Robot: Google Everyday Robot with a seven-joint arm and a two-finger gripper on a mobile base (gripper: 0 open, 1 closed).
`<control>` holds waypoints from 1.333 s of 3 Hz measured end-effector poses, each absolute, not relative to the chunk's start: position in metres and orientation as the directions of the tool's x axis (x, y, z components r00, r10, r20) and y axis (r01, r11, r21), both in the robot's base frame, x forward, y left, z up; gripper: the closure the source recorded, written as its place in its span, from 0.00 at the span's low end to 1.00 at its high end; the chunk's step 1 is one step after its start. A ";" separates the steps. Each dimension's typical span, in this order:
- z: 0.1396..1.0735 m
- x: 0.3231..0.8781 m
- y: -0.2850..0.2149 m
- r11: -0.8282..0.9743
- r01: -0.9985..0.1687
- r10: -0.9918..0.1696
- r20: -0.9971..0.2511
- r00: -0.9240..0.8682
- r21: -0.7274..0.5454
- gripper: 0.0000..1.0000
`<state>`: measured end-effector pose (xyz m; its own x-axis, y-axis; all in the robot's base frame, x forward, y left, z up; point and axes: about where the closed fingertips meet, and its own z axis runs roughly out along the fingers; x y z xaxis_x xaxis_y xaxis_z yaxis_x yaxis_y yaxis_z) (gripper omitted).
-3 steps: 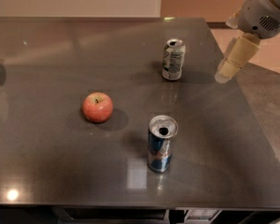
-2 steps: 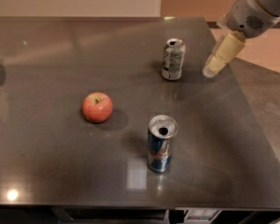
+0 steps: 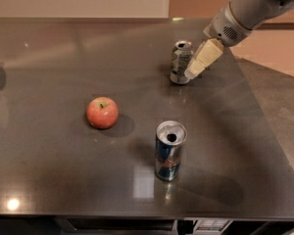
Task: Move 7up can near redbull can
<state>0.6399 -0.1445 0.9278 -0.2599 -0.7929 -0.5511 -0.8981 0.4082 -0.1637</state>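
The 7up can [image 3: 180, 61], silver-white with green markings and a silver top, stands upright at the back right of the dark table [image 3: 49, 170]. My gripper [image 3: 193, 71] reaches in from the upper right, its pale fingers [image 3: 202, 58] right beside the can's right side, at or almost at its wall. The redbull can [image 3: 169, 151], blue and silver with a red mark, stands upright nearer the front, well apart from the 7up can.
A red apple [image 3: 102, 112] lies left of centre, left of both cans. The table's right edge [image 3: 264, 116] runs diagonally beneath my arm, with floor beyond. A wall stands behind the table.
My gripper has moved left and down, from well right of the 7up can to right beside it. The cans and the apple have not moved.
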 end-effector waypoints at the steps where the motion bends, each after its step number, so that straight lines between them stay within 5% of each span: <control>1: 0.911 0.661 -0.124 0.417 -0.897 -0.776 -0.571 -0.268 -0.146 0.00; 2: 0.902 0.673 -0.113 0.421 -0.897 -0.768 -0.580 -0.272 -0.135 0.00; 4: 0.898 0.690 -0.111 0.433 -0.896 -0.751 -0.590 -0.295 -0.103 0.40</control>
